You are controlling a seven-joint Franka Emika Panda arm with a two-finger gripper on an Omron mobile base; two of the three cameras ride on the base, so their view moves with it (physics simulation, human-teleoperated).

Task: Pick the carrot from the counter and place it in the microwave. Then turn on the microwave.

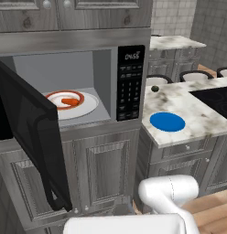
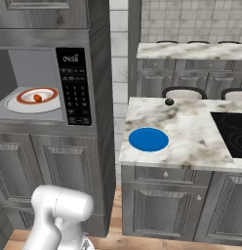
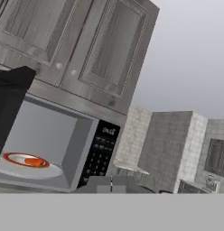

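Carrot (image 1: 69, 101) sits on the plate (image 1: 88, 107) inside the open microwave (image 1: 130, 82), at ten o'clock from you. Likely light, stiff, slightly slick; grip mid-length if needed. Your hand (image 3: 111, 186) is pinched together, empty.

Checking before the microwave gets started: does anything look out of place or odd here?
Only the microwave door: it hangs wide open. The carrot lies on the plate inside, and nothing is spilled on the counter.
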